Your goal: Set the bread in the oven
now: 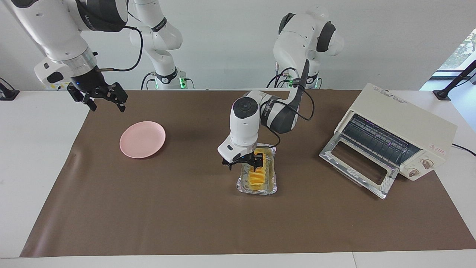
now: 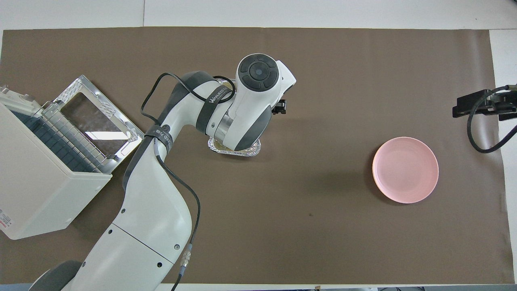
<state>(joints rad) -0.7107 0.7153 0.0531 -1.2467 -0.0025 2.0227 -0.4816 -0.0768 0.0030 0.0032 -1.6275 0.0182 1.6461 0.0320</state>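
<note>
Brown mat (image 1: pixel 148 208), left gripper (image 1: pixel 247 163) spread over bread (image 1: pixel 256 178) (in foil tray (image 1: pixel 256 190))

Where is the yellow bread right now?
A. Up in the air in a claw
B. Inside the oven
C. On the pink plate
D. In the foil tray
D: the bread lies in the foil tray on the brown mat, with the left claw down over it, while the pink plate is bare and the oven stands with its door open.
</note>
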